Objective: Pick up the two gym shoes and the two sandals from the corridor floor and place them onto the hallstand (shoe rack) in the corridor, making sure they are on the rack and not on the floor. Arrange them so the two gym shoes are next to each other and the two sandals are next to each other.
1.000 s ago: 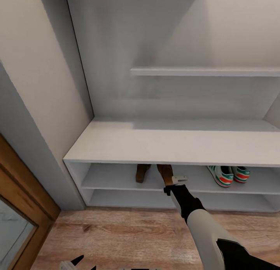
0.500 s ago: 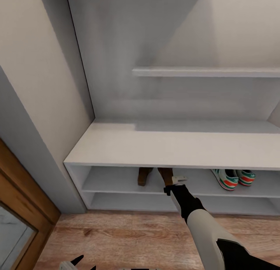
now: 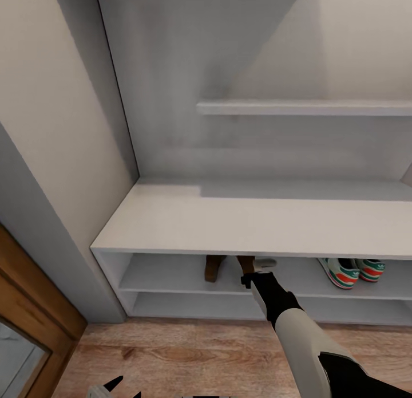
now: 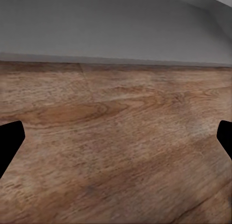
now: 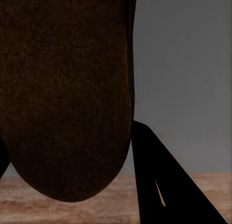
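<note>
The hallstand (image 3: 229, 226) stands in front of me on the corridor floor (image 3: 189, 352). On its upper open level lies one brown sandal (image 3: 213, 267). Just right of it, my right gripper (image 3: 256, 266) reaches into the same level, shut on the second sandal (image 3: 246, 263). In the right wrist view that sandal's dark sole (image 5: 63, 88) sits against a black finger (image 5: 154, 185). The two gym shoes (image 3: 342, 272) (image 3: 371, 269) stand side by side further right on that level. My left gripper (image 3: 126, 389) hangs low over the floor (image 4: 116, 88), open with nothing between its fingers.
A wooden door frame (image 3: 34, 306) and a wall corner (image 3: 68, 243) stand close on the left of the rack. A wall shelf (image 3: 303, 107) juts out above the bench top. The lower shelf level (image 3: 189, 303) sits just above the planks.
The whole picture has shifted a little as the camera moved. My right gripper stays shut on the sandal inside the upper level, now a bit further under the bench top.
</note>
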Controlling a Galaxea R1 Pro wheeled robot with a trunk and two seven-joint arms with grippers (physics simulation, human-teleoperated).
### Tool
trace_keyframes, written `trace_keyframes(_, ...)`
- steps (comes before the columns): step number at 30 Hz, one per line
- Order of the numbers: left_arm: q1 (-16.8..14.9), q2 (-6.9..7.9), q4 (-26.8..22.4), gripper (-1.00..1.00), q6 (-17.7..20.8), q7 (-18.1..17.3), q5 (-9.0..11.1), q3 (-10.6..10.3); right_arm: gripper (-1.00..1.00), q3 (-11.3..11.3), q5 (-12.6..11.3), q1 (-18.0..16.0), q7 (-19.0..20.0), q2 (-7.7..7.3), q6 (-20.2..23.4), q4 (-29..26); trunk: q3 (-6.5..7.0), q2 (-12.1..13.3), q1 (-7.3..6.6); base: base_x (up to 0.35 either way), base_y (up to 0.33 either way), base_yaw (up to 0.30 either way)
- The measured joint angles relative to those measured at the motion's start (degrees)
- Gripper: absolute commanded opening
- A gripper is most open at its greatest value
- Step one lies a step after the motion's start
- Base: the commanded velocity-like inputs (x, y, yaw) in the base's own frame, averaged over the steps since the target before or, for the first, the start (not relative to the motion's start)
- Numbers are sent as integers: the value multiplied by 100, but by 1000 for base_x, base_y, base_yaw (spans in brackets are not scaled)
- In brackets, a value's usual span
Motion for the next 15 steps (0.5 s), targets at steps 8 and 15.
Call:
trace_keyframes(8, 0, 4, 0, 100, 7, 0, 0, 0, -100, 0, 0, 0, -2, 0, 0, 0, 0, 0, -2, 84, 1, 0)
trace_keyframes(15, 0, 8, 0, 100, 0, -6, 6, 0, -100, 0, 0, 0, -2, 0, 0, 0, 0, 0, 0, 38, 0, 0)
